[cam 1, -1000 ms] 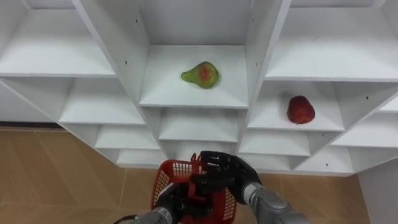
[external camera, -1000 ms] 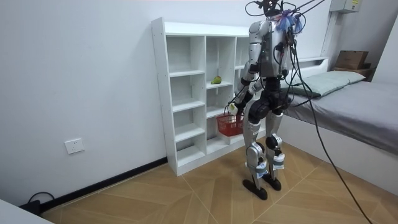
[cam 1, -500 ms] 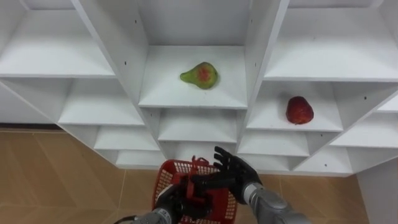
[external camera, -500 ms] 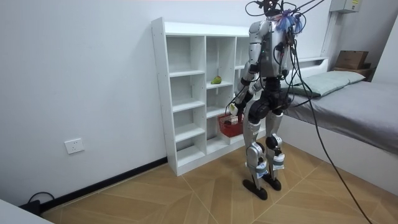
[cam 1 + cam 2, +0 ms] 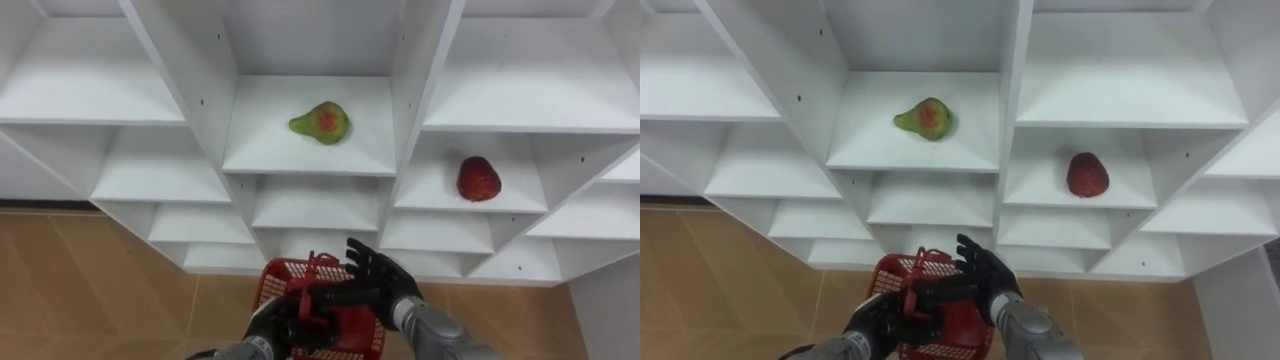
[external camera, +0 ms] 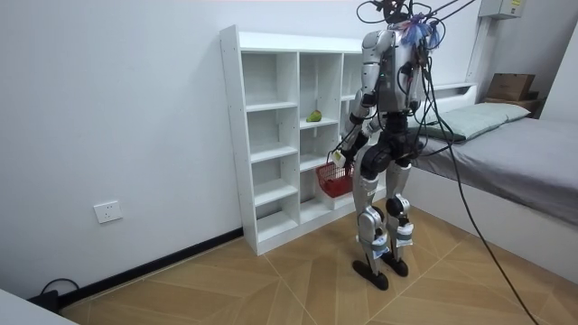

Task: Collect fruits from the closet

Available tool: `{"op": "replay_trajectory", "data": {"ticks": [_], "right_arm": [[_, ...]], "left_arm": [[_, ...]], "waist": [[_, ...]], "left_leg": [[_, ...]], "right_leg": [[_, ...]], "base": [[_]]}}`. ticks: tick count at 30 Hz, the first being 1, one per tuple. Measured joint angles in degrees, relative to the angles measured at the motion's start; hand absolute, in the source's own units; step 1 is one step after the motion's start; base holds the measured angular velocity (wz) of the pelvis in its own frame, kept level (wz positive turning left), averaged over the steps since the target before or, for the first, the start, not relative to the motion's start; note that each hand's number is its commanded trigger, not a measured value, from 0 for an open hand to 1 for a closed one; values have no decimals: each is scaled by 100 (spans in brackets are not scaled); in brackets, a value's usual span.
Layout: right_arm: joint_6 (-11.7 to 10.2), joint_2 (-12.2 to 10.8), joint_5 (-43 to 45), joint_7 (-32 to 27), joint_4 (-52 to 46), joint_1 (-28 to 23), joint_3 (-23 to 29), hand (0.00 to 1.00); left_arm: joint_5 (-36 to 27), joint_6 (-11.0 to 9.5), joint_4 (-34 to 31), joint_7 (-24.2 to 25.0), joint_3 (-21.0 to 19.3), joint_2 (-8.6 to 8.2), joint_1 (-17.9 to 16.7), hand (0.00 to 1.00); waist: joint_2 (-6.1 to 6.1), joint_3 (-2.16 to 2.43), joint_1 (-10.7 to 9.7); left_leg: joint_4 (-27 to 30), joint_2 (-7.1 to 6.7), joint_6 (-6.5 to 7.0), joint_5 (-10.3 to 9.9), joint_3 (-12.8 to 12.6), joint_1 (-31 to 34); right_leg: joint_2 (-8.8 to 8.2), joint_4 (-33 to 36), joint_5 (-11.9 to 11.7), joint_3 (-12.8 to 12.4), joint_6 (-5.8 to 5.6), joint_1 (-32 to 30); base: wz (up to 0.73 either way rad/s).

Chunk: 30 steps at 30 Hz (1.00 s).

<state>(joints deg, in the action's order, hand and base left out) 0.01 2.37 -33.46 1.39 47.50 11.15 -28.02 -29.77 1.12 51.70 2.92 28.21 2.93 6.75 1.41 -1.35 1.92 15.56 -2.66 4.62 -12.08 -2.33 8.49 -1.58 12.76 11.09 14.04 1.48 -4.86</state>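
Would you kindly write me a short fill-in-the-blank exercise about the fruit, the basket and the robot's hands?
The pear lies in the ___ column of the closet.
The red fruit lies one shelf ___ than the pear.
The left hand holds the ___ basket.
The right hand, over the basket, holds ___.
Missing words: middle; lower; red; nothing.

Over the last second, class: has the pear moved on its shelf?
No. The pear keeps its place on the shelf, no nearer the upright board beside it.
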Motion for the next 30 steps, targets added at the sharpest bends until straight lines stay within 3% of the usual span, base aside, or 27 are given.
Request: {"op": "replay_trajectory", "data": {"ticks": [8, 10, 17, 19, 22, 24, 30], "right_arm": [[-3, 14, 344, -15, -153, -114, 2, 0], [-2, 18, 787, -58, -183, -119, 1, 0], [-115, 373, 2641, -354, -1206, -238, -35, 0], [-114, 415, 3141, -389, -1313, -323, -71, 0], [-71, 529, 3895, -398, -1800, -453, -173, 0], [-33, 628, 4275, -476, -2137, -511, -171, 0], [35, 814, 5357, -570, -2942, -569, -223, 0]], "left_arm": [[3, -57, 0, -9, -147, 93, -19, 100], [2, -61, -1, -42, -151, 120, -55, 100], [-12, -97, -1, -176, -217, 220, -79, 100], [-12, -104, -2, -241, -259, 208, -100, 100], [-213, -121, 14, -277, -390, 218, -100, 100], [-314, -120, 32, -310, -451, 215, -154, 100], [-437, -120, -16, -386, -677, 209, -219, 100]], "waist": [[-65, -3, 7], [-71, -3, -2], [-143, 0, 29], [-184, 12, 64], [-343, 25, 151], [-443, 66, 172], [-516, 78, 326]], "left_leg": [[-28, -2, 1, 0, 13, -50], [-41, -5, 1, 0, 14, -103], [-45, -5, 1, 1, 38, -199], [-111, -4, 1, 1, 32, -330], [-132, 3, 0, 1, 23, -404], [-127, -2, 0, 2, 55, -439], [-141, -8, 0, 1, 89, -569]], "right_leg": [[-3, -3, 0, 4, 0, 32], [-8, -8, 0, 17, 0, 80], [-6, -11, 0, 28, 0, 174], [-3, -9, 2, 16, -2, 265], [7, -14, 2, -10, -2, 325], [8, -22, 2, -2, -3, 377], [5, -26, 2, 24, -3, 510]], "base": [[-1], [0], [0], [-3], [-5], [8], [2]]}}
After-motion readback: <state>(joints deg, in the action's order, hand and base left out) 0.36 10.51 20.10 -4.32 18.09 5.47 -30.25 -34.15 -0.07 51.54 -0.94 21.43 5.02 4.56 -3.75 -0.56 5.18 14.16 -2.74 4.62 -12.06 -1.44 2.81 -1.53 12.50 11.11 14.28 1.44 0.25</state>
